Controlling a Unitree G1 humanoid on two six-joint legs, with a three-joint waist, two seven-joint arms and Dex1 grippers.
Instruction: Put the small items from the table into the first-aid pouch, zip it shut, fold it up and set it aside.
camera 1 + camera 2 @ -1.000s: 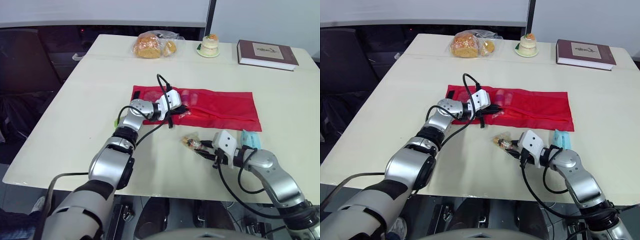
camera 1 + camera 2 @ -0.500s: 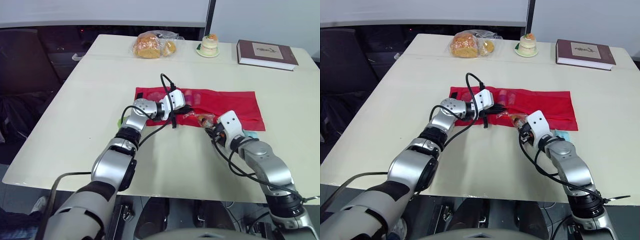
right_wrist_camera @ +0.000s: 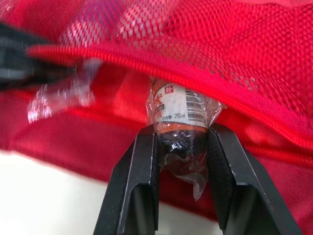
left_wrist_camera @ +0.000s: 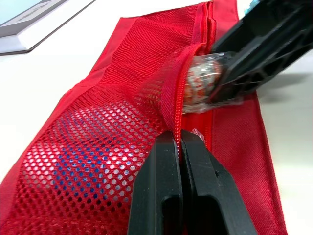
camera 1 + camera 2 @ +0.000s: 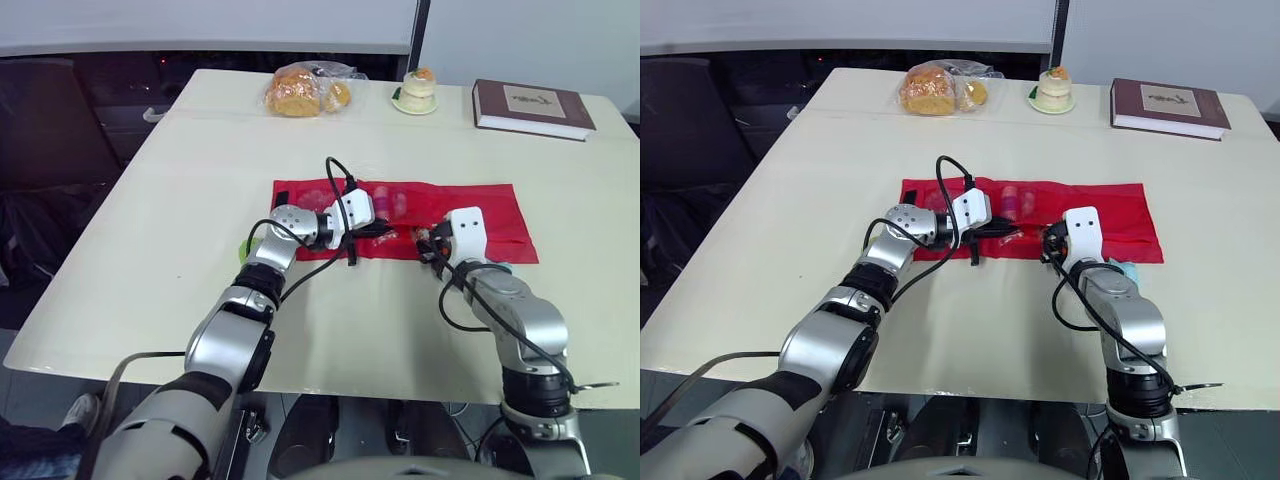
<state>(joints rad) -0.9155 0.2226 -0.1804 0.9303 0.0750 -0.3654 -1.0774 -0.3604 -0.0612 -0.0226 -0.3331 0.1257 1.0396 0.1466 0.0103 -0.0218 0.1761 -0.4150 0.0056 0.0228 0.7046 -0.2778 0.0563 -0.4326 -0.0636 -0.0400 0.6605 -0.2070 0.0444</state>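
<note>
The red mesh first-aid pouch (image 5: 480, 205) lies flat in the middle of the table, with several small items showing through its mesh (image 4: 93, 152). My left gripper (image 5: 375, 228) is shut on the pouch's zip edge (image 4: 180, 139) and holds the opening up. My right gripper (image 5: 426, 240) is shut on a small bottle wrapped in clear plastic (image 3: 178, 115). The bottle's top end sits at the mouth of the opening, just under the raised zip edge (image 3: 146, 63). A teal packet (image 5: 1127, 268) lies on the table beside my right forearm, partly hidden.
At the far edge of the table are a bag of bread (image 5: 303, 90), a small cake on a plate (image 5: 418, 90) and a dark red book (image 5: 530, 107). A small green thing (image 5: 243, 247) lies by my left forearm.
My right gripper has carried the wrapped bottle from the near part of the table up to the pouch's opening. My left gripper has kept its hold on the zip edge.
</note>
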